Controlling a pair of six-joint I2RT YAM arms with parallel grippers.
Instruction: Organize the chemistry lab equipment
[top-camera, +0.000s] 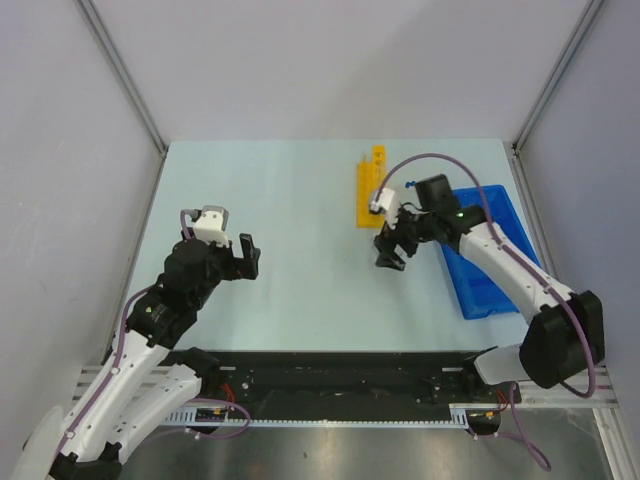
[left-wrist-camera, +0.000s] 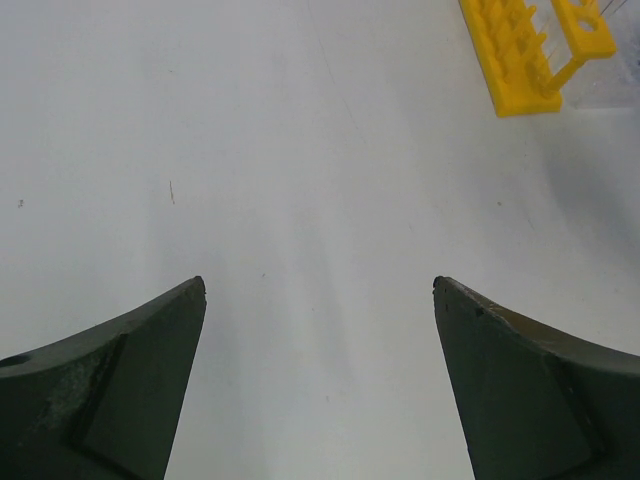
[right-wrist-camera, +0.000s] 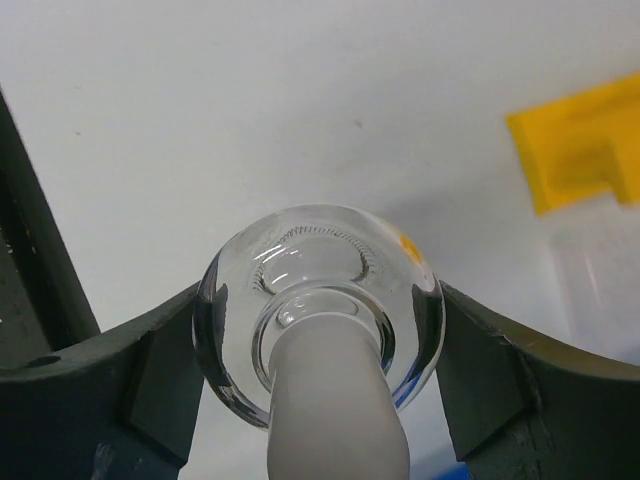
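My right gripper (right-wrist-camera: 318, 292) is shut on the small clear flask (right-wrist-camera: 315, 250), its jaws pressing on both sides of the round body; the white stopper (right-wrist-camera: 335, 400) points at the camera. In the top view this gripper (top-camera: 390, 250) hangs over the table between the yellow tube rack (top-camera: 372, 185) and the blue bin (top-camera: 487, 250). A clear tray (right-wrist-camera: 595, 270) lies beside the rack (right-wrist-camera: 580, 145). My left gripper (left-wrist-camera: 318, 282) is open and empty over bare table, left of centre (top-camera: 225, 250). The beaker and the tubes do not show clearly.
The rack (left-wrist-camera: 520, 50) and the clear tray (left-wrist-camera: 605, 80) lie far ahead and to the right of my left gripper. Grey walls close in the table on the left, back and right. The blue bin sits against the right edge.
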